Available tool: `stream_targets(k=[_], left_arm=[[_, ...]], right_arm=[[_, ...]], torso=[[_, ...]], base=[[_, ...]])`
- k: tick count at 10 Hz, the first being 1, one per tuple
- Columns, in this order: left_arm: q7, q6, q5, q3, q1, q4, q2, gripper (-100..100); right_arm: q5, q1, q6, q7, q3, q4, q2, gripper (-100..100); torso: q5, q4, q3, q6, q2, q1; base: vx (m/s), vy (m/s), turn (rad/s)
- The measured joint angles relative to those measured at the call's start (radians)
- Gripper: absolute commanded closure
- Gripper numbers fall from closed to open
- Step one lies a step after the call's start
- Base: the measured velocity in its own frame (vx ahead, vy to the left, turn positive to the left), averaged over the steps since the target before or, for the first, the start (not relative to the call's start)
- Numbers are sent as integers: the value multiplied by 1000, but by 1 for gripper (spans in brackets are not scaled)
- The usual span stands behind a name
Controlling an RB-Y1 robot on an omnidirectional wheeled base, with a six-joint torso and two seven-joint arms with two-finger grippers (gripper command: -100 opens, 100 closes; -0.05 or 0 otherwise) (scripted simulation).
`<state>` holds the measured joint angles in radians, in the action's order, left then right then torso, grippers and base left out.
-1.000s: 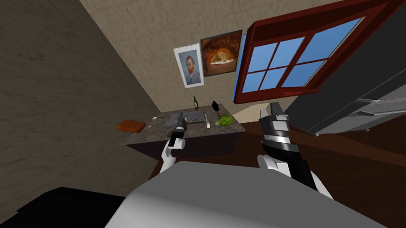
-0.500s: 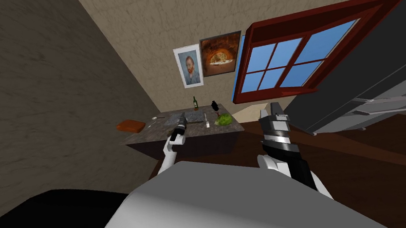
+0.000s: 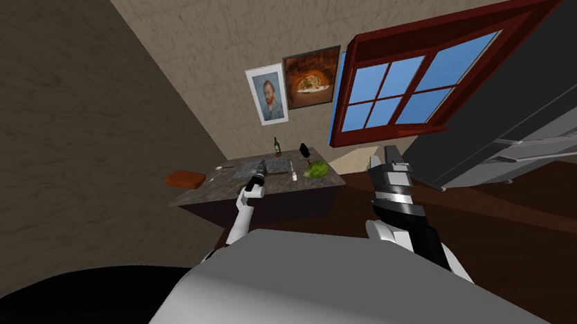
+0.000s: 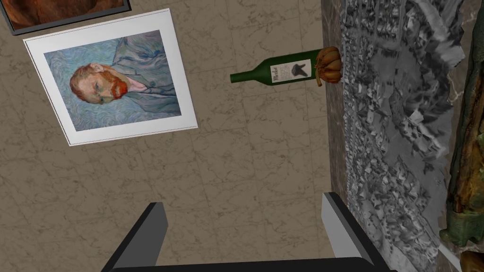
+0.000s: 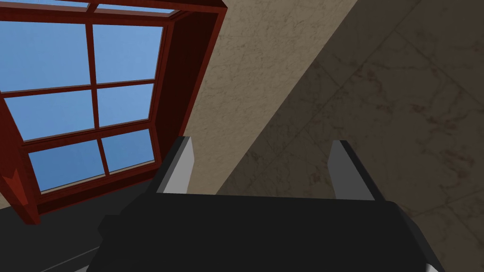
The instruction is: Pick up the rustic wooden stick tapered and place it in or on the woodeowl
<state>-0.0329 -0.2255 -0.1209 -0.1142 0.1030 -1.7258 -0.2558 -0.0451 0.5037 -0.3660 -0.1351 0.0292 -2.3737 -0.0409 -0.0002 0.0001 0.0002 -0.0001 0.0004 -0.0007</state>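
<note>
A flat orange-brown thing hangs over the left end of a marbled table. My left gripper reaches over the table's near side, open and empty. In the left wrist view the left gripper points at the wall past the table's far edge, next to a grey textured mat. A long, rough brown-green thing, perhaps the stick, lies on the near side of the mat. A thin pale stick lies right of the mat. My right gripper is raised right of the table, open and empty.
A green bottle stands at the table's back edge, with a small brown lump beside it. A dark object and a leafy green thing sit at the right end. A big dark grey appliance stands to my right.
My left arm has stretched forward, carrying its gripper further over the table. The head view has shifted a little and the black area at lower left has grown. The right arm has not moved.
</note>
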Motion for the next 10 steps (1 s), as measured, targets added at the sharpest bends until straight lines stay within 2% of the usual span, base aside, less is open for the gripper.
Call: stream_targets(k=[2,6,10], left_arm=[[-1,-44,0,-3,23,31,-5,-100],[-3,-166,0,-16,108,111,-30,-100],[-4,-269,7,-28,213,241,-53,-100]], right_arm=[[0,0,0,0,0,0,0,0],[0,0,0,0,0,0,0,0],[0,0,0,0,0,0,0,0]], torso=[[0,0,0,0,0,0],[0,0,0,0,0,0],[0,0,0,0,-1,0]], base=[[-4,-5,-12],[-7,-11,-23],[-3,-10,-16]])
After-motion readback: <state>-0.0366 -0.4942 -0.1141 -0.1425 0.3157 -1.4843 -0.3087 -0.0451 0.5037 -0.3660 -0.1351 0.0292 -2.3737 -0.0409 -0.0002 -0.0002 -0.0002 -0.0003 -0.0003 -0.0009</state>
